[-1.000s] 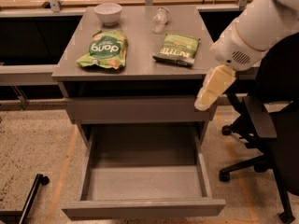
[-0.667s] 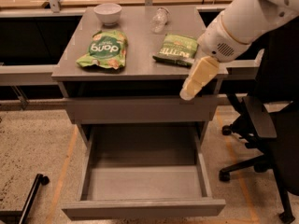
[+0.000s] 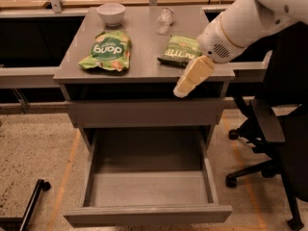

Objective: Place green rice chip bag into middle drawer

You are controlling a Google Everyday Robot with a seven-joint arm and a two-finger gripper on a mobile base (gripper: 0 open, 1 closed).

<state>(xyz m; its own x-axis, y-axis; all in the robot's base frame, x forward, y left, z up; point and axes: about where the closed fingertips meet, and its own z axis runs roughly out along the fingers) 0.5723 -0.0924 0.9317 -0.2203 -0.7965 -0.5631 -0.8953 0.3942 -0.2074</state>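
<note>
1. The fingers (image 3: 193,75) of the gripper (image 3: 180,91) are seen wide open. Nothing is held or touched.
2. The gripper is found by the table's (image 3: 144,37) front edge.
3. The green rice chip bag (image 3: 107,51) is seen on the table, at ten o'clock, well apart.
4. The middle drawer (image 3: 144,189) is seen open at six o'clock. The bag is not yet picked up or put in.

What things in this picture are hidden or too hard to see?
All in the camera view:
- The dark-green bag: its right end is hidden behind the robot's arm and gripper, which hangs at the table's front right edge.
- The clear thing at the back: too blurry to name.
- The office chair: cut off by the right edge.
- The arm: runs off the top right corner.
</note>
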